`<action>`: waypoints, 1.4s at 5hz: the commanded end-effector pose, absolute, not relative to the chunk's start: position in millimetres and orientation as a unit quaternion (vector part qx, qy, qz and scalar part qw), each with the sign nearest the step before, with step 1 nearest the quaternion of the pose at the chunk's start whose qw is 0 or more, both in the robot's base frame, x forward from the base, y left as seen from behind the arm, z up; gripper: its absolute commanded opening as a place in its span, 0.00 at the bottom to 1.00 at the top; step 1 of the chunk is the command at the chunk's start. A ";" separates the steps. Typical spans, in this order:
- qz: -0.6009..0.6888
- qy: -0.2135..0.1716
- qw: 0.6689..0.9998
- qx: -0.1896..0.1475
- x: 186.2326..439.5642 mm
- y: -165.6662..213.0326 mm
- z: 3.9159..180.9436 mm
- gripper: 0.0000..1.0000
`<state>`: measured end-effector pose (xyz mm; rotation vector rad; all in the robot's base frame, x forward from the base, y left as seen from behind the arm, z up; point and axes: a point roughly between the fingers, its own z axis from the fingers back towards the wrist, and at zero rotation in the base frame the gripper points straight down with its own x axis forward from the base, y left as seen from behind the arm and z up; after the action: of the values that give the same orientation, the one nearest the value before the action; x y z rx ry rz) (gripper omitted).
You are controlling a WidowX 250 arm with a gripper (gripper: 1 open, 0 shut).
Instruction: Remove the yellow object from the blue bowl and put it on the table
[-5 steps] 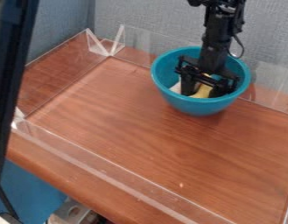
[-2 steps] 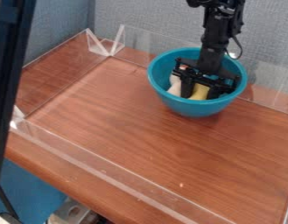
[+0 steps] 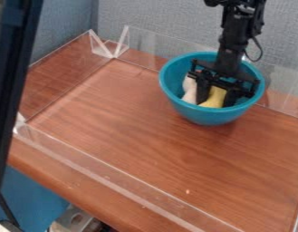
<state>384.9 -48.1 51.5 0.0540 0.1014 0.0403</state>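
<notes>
Shifted a little rightward since the earlier frames, the blue bowl [image 3: 216, 91] sits near the far right of the table [image 3: 127, 118]. Down inside it, the black gripper [image 3: 219, 89] has its jaws partly apart, straddling the yellow object [image 3: 212, 99]; whether it truly grips cannot be told.

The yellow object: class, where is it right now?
In the camera view the yellow object lies inside the blue bowl at the right rear of the table, beside a white object, with the gripper down over it.
</notes>
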 end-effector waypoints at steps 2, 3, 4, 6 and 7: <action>0.070 0.010 0.997 0.020 397.6 -39.9 67.8 0.00; 0.085 0.009 0.996 0.019 395.0 -39.8 67.4 0.00; 0.111 0.008 0.994 0.018 399.7 -45.1 61.4 0.00; 0.156 0.007 0.988 0.016 409.6 -54.8 50.0 0.00; 0.145 0.001 0.989 -0.001 398.7 -53.7 65.3 0.00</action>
<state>395.0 -52.9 40.7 0.0146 0.0615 0.2940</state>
